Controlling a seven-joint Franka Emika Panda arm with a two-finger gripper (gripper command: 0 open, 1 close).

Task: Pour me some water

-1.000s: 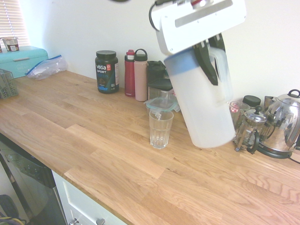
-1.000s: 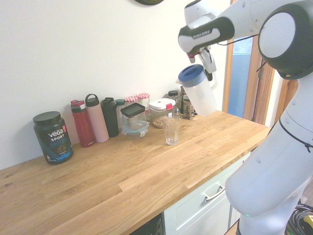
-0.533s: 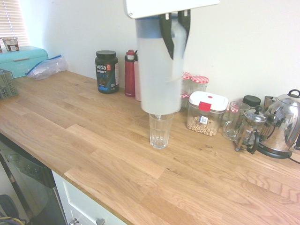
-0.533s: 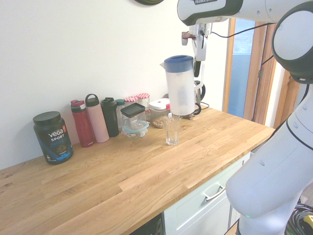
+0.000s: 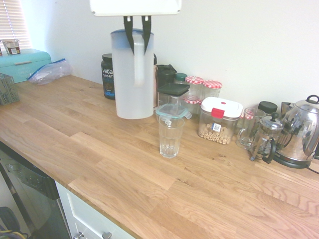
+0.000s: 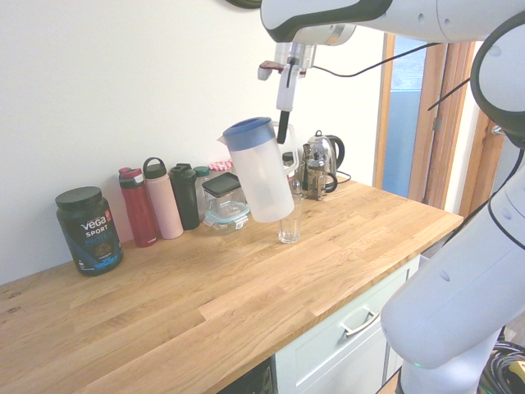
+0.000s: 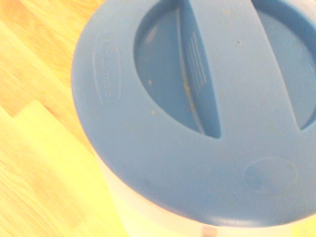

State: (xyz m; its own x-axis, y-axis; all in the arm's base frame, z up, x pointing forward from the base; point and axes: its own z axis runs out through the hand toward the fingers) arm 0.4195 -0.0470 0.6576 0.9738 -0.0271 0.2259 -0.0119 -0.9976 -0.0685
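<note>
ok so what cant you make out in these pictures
- Water level in the jug: the frosted wall blurs it in the first exterior view.
- The hand's upper part: cut off by the top edge in the first exterior view.
- Lower right of the blue lid: cut off by the picture's right edge in the wrist view.
- Upper part of the drinking glass: behind the jug in the second exterior view.
- Small print on the Vega tub: too small in the second exterior view.
</note>
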